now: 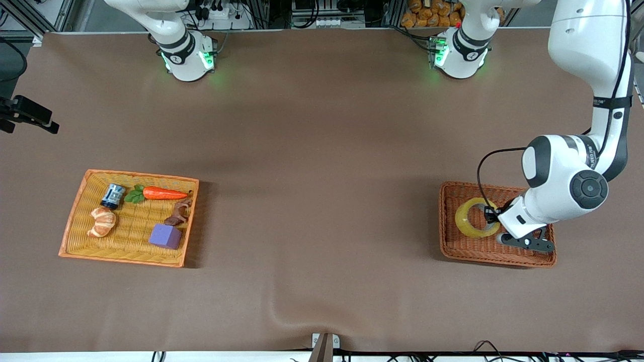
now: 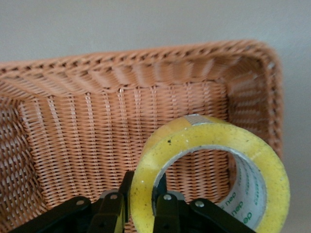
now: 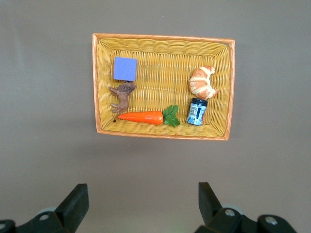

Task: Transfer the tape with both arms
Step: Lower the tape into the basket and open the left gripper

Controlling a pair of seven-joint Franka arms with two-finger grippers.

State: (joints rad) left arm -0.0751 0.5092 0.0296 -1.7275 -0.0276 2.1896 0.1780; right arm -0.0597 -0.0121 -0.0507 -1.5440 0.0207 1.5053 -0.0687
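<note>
The tape [image 1: 472,217] is a yellowish translucent roll inside a brown wicker basket [image 1: 468,254] toward the left arm's end of the table. My left gripper [image 1: 489,214] is down in that basket and shut on the roll's wall. In the left wrist view the tape [image 2: 214,141] has its hole facing up, and my left gripper [image 2: 144,196] has one finger inside the centre hole and one outside. The basket's woven floor and walls fill most of that view. My right gripper [image 3: 142,194] is open and empty, high above the table near the yellow basket [image 3: 160,38]; it shows at the left edge of the front view.
The yellow basket [image 1: 75,216], toward the right arm's end, holds a purple cube [image 1: 165,236], a carrot [image 1: 163,193], a croissant [image 1: 102,221], a small blue can [image 1: 113,195] and a brown figure [image 1: 179,212]. Brown cloth covers the table between the baskets.
</note>
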